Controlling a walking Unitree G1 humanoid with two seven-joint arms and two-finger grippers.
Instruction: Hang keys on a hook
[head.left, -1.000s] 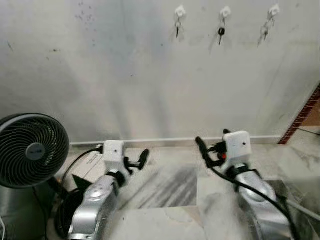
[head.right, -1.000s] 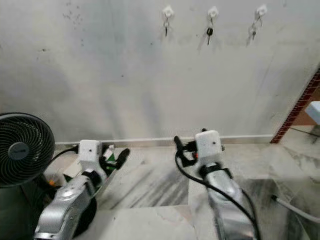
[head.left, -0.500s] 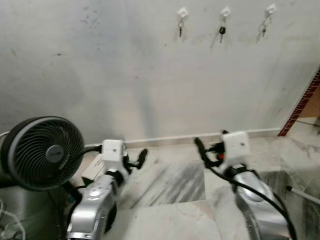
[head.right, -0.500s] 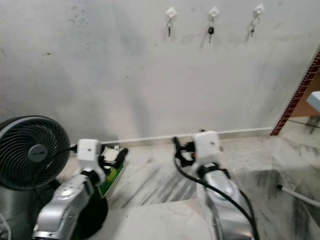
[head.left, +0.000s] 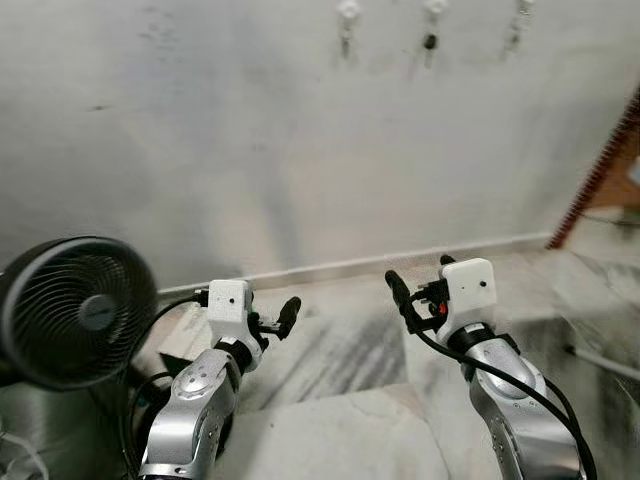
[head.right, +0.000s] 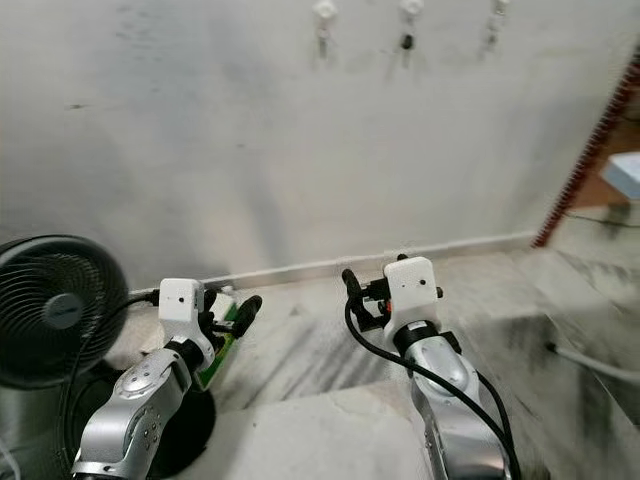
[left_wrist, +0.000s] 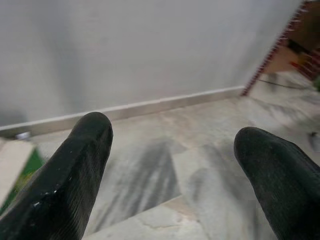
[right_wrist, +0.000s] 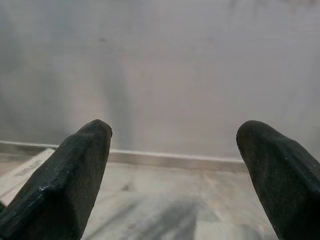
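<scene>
- Left eye view: three hooks sit along the top edge of the wall (head.left: 300, 140), right of centre. The left hook (head.left: 347, 10), middle hook (head.left: 433, 6) and right hook (head.left: 522, 6) each appear to carry something dangling.
- The keys on the middle hook (head.left: 429, 42) show as a dark blur, long axis vertical, pointing down. Those under the other two hooks are too blurred to describe.
- Left gripper (head.left: 272, 322) is at lower left of the frame, above the marble floor (head.left: 340, 360); in its wrist view the fingers (left_wrist: 75, 175) stand apart with nothing between them.
- Right gripper (head.left: 418, 297) is at lower centre-right; its fingers (right_wrist: 70, 170) are likewise spread and hold nothing.
- Judgement: no keys are in either gripper and all three hooks seem occupied, so the hanging looks complete.
- A black fan (head.left: 75, 310) stands at lower left.
</scene>
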